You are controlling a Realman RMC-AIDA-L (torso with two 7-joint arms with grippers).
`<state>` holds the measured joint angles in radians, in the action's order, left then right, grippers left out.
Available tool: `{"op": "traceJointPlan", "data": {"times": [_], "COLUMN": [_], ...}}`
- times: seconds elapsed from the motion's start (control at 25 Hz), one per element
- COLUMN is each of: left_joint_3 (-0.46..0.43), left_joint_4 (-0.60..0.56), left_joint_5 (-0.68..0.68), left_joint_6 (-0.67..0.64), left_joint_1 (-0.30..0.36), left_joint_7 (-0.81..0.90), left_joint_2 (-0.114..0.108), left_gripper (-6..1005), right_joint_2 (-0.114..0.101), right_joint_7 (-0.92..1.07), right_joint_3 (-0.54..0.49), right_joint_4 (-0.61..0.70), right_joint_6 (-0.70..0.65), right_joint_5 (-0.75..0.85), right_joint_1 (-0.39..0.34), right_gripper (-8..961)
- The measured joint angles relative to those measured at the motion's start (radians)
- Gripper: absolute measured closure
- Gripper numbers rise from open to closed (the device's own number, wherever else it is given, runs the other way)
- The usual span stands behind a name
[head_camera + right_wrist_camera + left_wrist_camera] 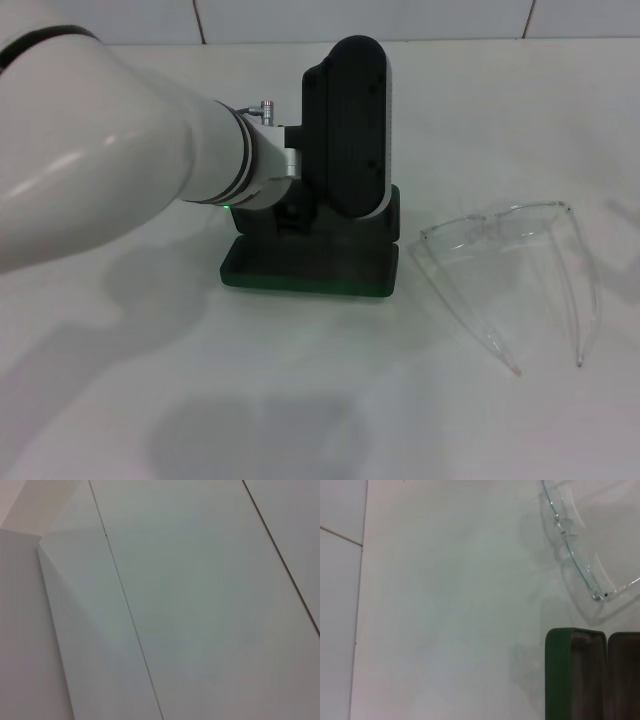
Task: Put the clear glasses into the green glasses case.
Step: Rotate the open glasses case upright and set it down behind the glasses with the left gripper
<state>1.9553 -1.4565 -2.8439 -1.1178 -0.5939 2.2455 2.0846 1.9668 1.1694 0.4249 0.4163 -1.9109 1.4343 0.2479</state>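
The green glasses case (310,272) lies in the middle of the white table. In the left wrist view the case (576,675) is open, and both halves show dark lining. My left gripper (345,135) hangs right over the case, and its black body hides part of its back half. The clear glasses (505,240) lie on the table to the right of the case, apart from it, with their thin arms unfolded toward the near edge. The left wrist view shows the curved lens of the glasses (570,545) a short way beyond the case's corner. My right gripper is out of view.
The white tabletop (300,400) spreads out around the case and the glasses. A tiled wall (360,20) runs along the far edge. My left arm (100,150) crosses the left side of the head view. The right wrist view holds only white panels with seams (130,615).
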Motion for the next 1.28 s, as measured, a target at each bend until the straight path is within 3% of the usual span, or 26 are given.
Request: {"op": "traceJointPlan", "data": {"times": [0.6, 1.28], "left_joint_3": [0.010, 0.016], "left_joint_4": [0.021, 0.079], "left_joint_5": [0.000, 0.001], "left_joint_6": [0.071, 0.075], "left_joint_1": [-0.009, -0.035], "left_joint_7": [0.006, 0.002], "left_joint_2": [0.002, 0.000], "left_gripper": [889, 844], "right_joint_2": [0.000, 0.000], "right_joint_7": [-0.002, -0.009], "right_joint_3": [0.000, 0.000], "right_joint_4": [-0.002, -0.004], "right_joint_6": [-0.004, -0.003], "right_joint_5": [0.002, 0.000], "right_joint_1": [-0.003, -0.010], "right_gripper": [103, 105]}}
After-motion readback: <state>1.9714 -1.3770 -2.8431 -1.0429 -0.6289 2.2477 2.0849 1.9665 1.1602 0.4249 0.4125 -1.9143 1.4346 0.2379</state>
